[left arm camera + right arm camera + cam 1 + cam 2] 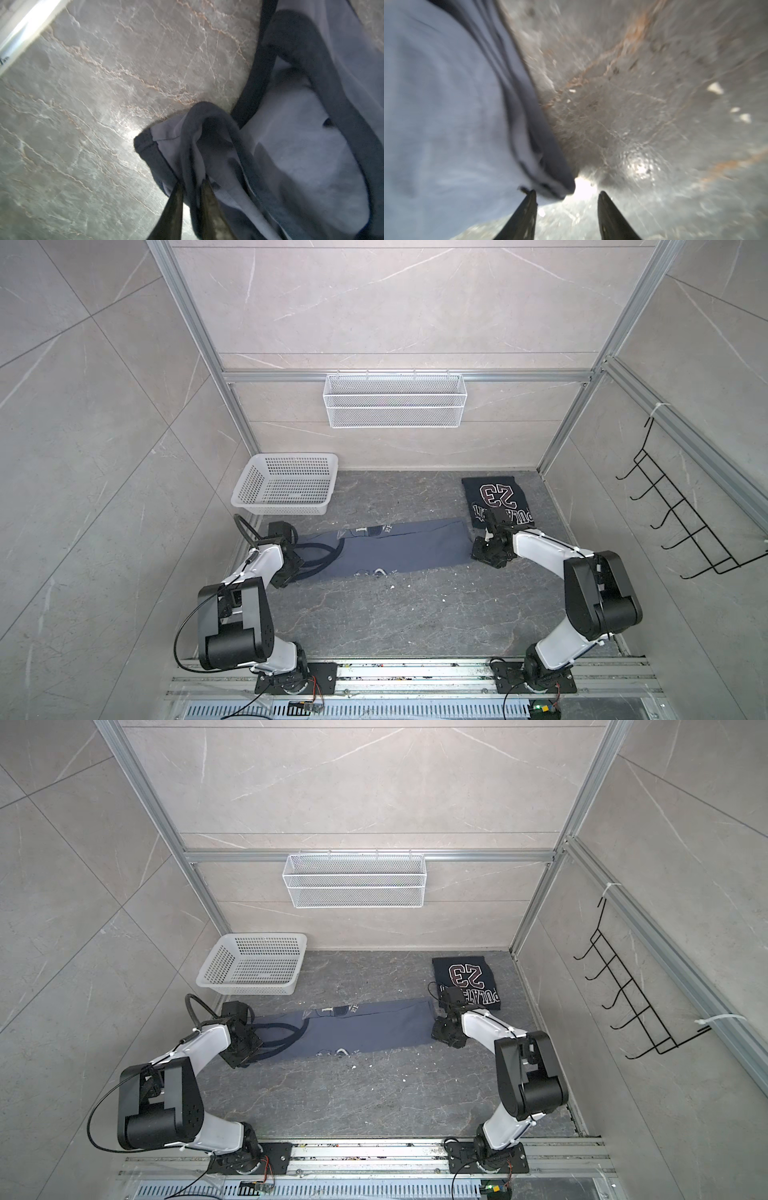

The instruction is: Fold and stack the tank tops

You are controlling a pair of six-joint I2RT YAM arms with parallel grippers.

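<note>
In both top views the slate tank top (399,547) (357,1029) lies across the middle of the table as a long band folded lengthwise. Its dark-trimmed straps loop at the left end, its hem is at the right end, and bits of white lettering show along both long edges. The navy tank top (498,497) (465,975) sits folded into a compact square at the far right of the table, well apart from the white plastic basket (249,489). Its "23" print faces up and reads upside down. In the left wrist view the left gripper (192,182) is clamped on a bunched strap of the slate tank top, the cloth tenting up between its fingers. In the blurred right wrist view the right gripper (566,195) stands parted, a hem corner just ahead of its tips and bare table between them. The table (395,614) is dark veined stone dotted with white specks, walled by pale grey panels in aluminium framing. A white wire basket (395,414) hangs on the back wall, and a black hook rack (685,514) on the right one.
</note>
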